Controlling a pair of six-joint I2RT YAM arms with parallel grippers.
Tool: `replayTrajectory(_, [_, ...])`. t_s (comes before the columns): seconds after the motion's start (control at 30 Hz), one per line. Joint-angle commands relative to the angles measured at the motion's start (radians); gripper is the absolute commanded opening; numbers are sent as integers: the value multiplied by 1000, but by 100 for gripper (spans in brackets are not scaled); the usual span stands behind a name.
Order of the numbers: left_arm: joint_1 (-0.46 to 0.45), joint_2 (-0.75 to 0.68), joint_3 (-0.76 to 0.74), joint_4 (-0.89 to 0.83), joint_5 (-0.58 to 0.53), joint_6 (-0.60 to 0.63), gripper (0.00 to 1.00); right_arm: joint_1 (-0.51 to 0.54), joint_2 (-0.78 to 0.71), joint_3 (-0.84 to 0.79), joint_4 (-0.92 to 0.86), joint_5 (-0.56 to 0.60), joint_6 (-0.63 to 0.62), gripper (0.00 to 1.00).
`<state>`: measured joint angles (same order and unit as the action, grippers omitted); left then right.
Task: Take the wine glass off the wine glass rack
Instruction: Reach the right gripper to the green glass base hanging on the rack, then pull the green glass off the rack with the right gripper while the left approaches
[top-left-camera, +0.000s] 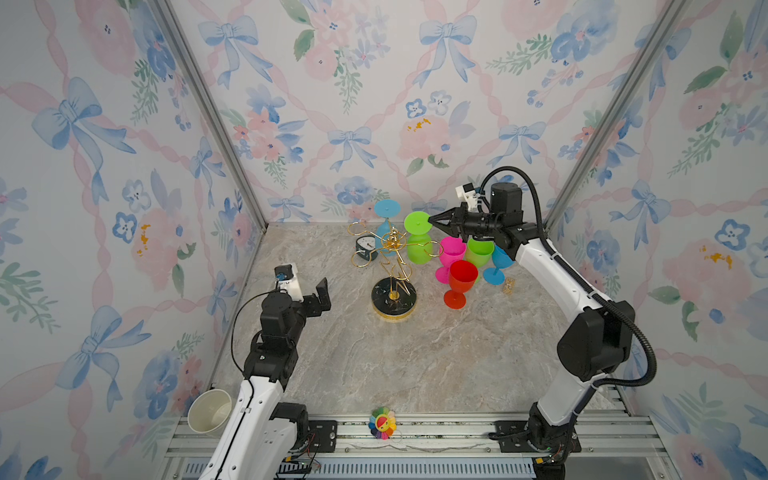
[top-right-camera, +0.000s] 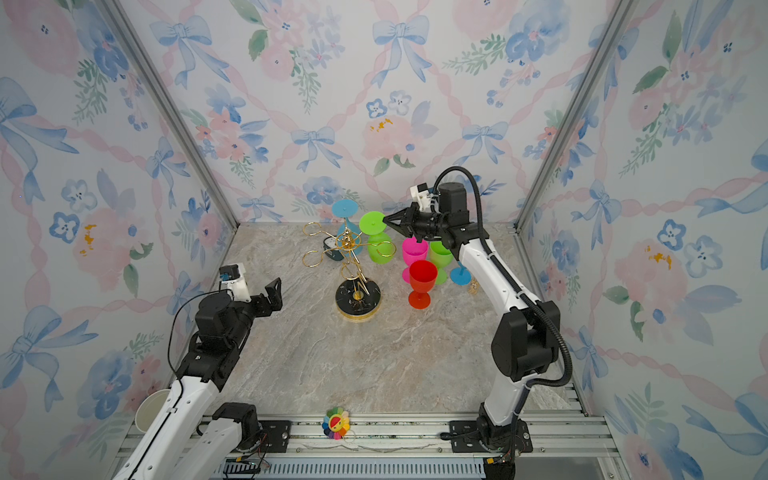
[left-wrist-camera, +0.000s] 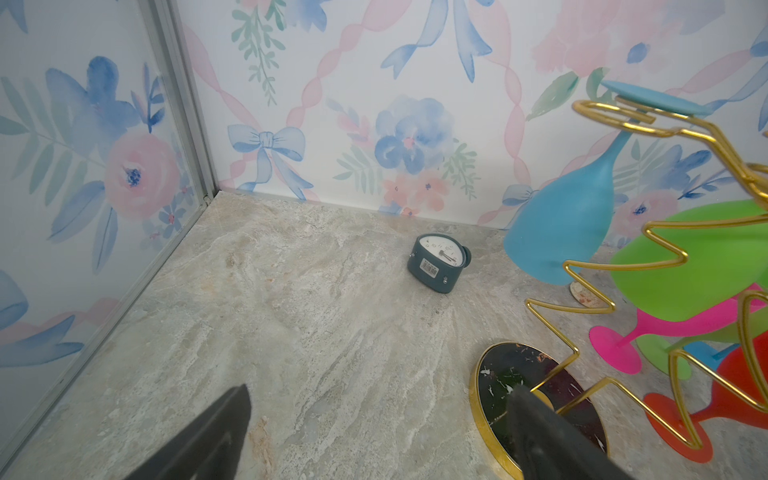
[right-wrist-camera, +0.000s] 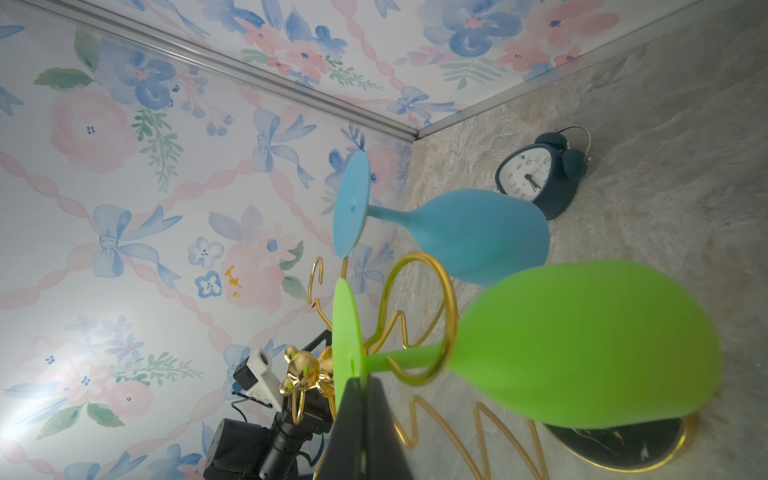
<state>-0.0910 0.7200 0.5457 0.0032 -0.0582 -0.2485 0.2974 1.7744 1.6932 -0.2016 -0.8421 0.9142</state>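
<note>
Since the left arm cuts across it, the paper cup (top-left-camera: 209, 411) at the front-left edge only half shows. The left gripper (top-left-camera: 323, 298) hangs with its jaws spread wide, holding nothing, well apart from the wine glass rack (top-left-camera: 394, 271), and there's plenty of bare table (top-left-camera: 374, 365) between and in front. A little alarm clock (top-left-camera: 365, 248) sits behind the rack's loops, partly screened by gold wire. Two glasses hang upside down on the rack's far side: a blue wine glass (top-left-camera: 385, 222) and, just beside it, the green wine glass (top-left-camera: 419, 245), stem through a loop. The right gripper (top-left-camera: 431, 220) is pinched tight on the rim of the green one's foot. Right of that, a cluster of standing glasses (top-left-camera: 461, 276) crowds under the right arm, which covers the back ones. Some small gold thing (top-left-camera: 509, 286) beside them is too tiny to identify.
</note>
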Motion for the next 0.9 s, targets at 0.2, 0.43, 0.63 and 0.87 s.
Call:
replayTrajectory(0.2, [7,-25,-22,15,18,-16,98,-3,-70,-33,-24,-25,-38,0])
replayTrajectory(0.43, [7,-20,-22,17,51,-24,98,-26,-105,-57,-24,-22,-41,0])
replayTrajectory(0.63, [7,-11,-18,17,75,-26,98,-42,-115,-68,-34,-17,-47,0])
replayTrajectory(0.87, [7,-29,-24,28,146,-29,98,-59,-157,-67,-54,-15,-65,0])
